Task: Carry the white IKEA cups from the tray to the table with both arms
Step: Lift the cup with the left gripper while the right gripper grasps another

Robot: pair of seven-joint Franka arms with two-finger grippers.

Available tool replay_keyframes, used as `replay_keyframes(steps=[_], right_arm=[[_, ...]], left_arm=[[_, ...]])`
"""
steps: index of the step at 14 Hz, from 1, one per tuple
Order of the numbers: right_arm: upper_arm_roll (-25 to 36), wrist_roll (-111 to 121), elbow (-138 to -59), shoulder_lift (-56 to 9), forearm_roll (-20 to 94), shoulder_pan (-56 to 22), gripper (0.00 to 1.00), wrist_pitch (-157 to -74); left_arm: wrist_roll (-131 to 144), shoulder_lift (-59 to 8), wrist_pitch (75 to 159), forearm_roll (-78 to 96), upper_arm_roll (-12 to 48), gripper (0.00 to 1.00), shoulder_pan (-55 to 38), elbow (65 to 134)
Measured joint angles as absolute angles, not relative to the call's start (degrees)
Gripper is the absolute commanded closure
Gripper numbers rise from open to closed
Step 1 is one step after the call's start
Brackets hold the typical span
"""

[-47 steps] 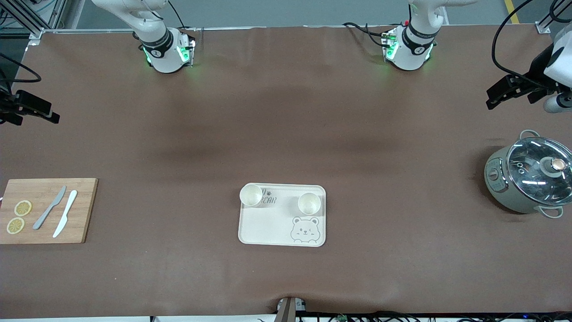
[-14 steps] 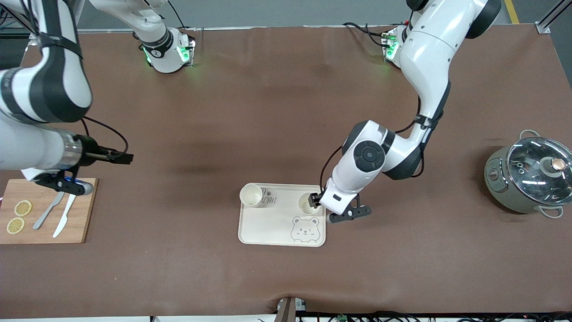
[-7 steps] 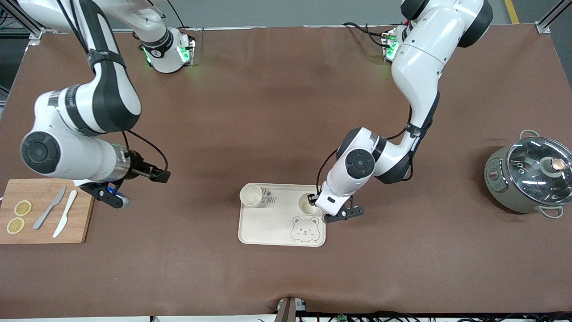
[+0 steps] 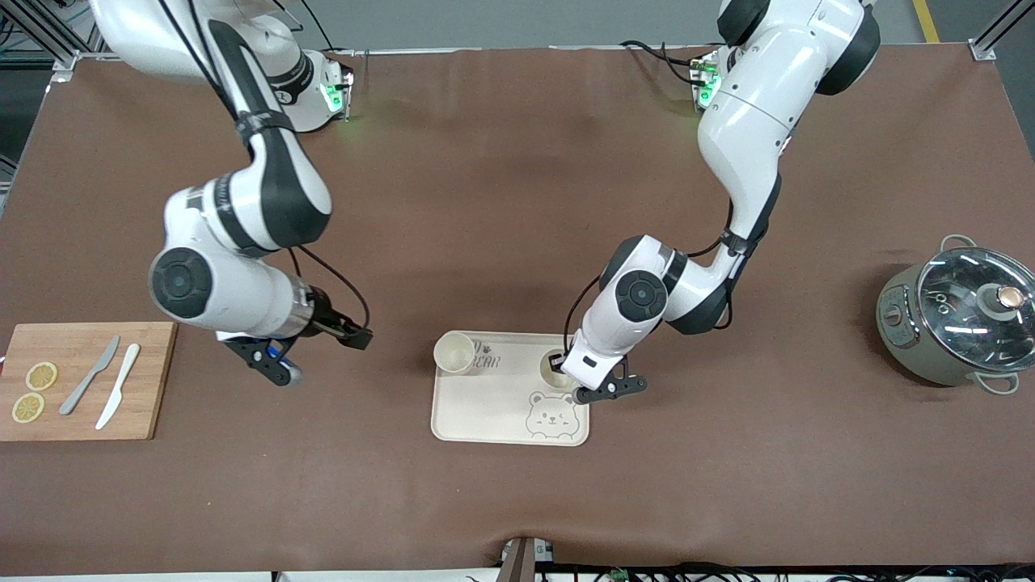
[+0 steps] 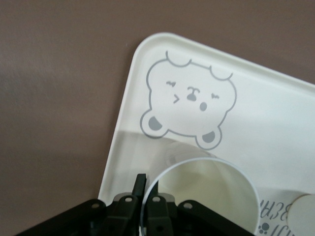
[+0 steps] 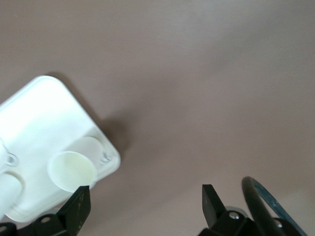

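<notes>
Two white arms of mine reach over the brown table point(image 4: 517, 202), bear-printed tray point(image 4: 485, 412) near its middle, left gripper point(image 4: 558, 361) pinching the rim of one cup point(image 5: 206, 194) half hidden beneath my wrist at the tray's corner, right gripper point(image 4: 356, 337) spread wide, hovering over the table beside the tray, other cup point(image 4: 454, 352) free at the neighbouring corner.

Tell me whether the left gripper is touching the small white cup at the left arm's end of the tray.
Touching. In the left wrist view the left gripper has its black fingers pinched on the rim of the small cream-white handleless cup, one inside and one outside the wall.
</notes>
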State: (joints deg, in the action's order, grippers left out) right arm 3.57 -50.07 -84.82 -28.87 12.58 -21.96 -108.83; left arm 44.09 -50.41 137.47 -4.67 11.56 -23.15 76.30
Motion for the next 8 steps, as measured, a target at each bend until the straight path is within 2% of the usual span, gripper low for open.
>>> replay_keyframes(steps=[6, 7, 8], right_arm=[[3.5, -57.3, -84.9, -34.9, 12.6, -27.6, 0.01, -119.1], [3.5, -58.0, -84.9, -35.9, 12.6, -28.4, 0.1, -120.3], [3.5, -58.4, -84.9, -36.7, 12.6, -29.0, 0.13, -121.8]], left_arm=[[40.2, -43.1, 128.9, -10.7, 10.9, 1.0, -21.4, 75.5], [37.8, -41.2, 127.2, -10.8, 10.8, 1.0, -20.1, 76.2], [35.4, -39.2, 125.8, -10.8, 10.8, 1.0, -18.4, 77.5]])
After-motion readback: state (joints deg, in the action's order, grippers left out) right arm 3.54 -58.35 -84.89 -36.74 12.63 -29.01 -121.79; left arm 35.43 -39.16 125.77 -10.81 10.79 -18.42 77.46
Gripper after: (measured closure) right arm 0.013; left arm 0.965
